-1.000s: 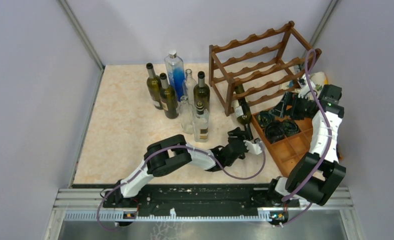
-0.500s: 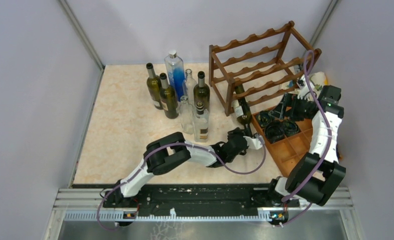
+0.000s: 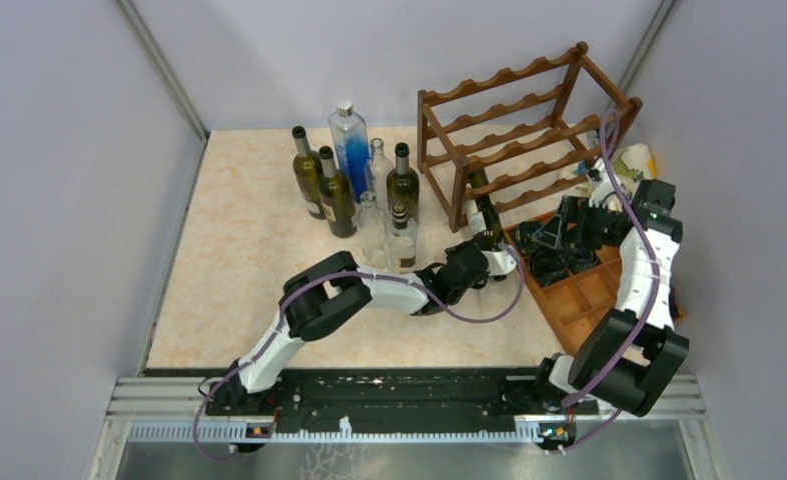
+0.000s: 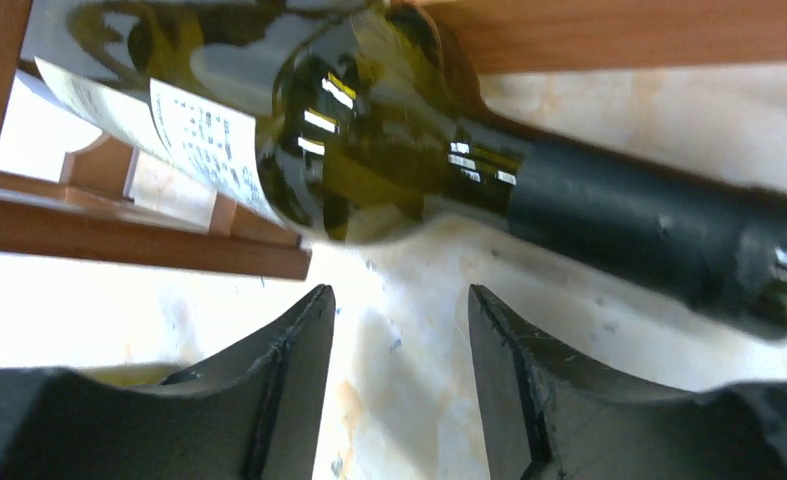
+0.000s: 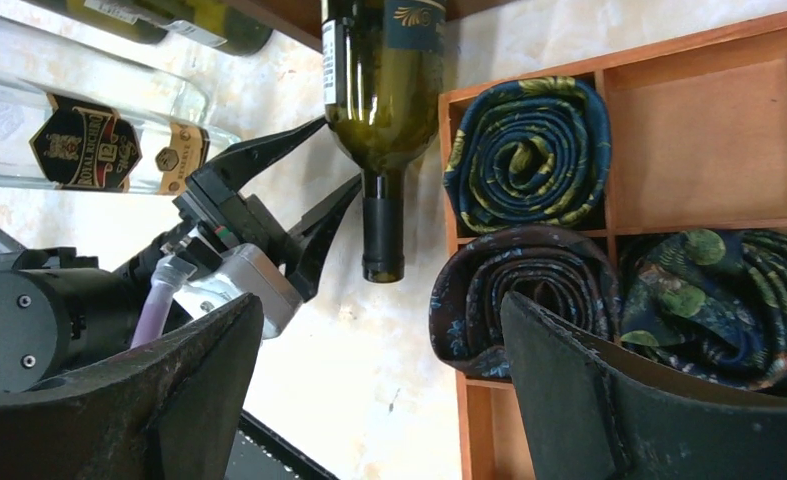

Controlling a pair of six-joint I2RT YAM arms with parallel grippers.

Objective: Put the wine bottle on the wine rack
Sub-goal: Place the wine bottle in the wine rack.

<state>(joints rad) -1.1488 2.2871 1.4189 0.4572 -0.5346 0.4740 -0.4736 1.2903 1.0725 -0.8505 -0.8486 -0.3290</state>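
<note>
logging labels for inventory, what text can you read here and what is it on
"ROYAL RICHE", "12": dark shield label on the clear glass bottle, right wrist view.
"RESERVE": small gold label beside it, barely legible.
White label of the dark green glass wine bottle: fine print too blurred to read.
Labels on the other standing glass bottles, top view: too small.

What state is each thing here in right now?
wine rack: upright, nearly empty.
wine bottle: lying in a low tier of the wine rack, neck sticking out, ungripped.
left gripper: open, empty, beside the neck.
right gripper: open, empty, over the tray.
other bottles: standing upright, clustered.
rolled cloths: coiled in tray compartments.
</note>
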